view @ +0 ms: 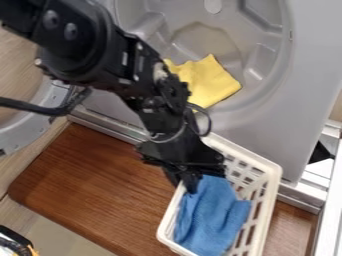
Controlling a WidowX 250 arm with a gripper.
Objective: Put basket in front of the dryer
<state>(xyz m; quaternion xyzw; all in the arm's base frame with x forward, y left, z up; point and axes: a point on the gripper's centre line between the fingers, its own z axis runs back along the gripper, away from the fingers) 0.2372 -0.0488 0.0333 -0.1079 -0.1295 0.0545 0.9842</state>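
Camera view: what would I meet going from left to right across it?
Grey curved plastic rim, white slatted plastic basket holding a blue cloth, white rail at the right edge.

- Open room: wooden board (pixel 93 185), view's L of white basket (pixel 274 175)
- Narrow gap in basket btwn blue cloth (pixel 214 215) & R wall
- Robot arm (pixel 80 45) blocks from upper L, w/ gripper (pixel 190 184) at basket's upper-L rim
- Dryer (pixel 267 142) front bars way beyond basket; 1 yellow cloth (pixel 214 82) in its round recess
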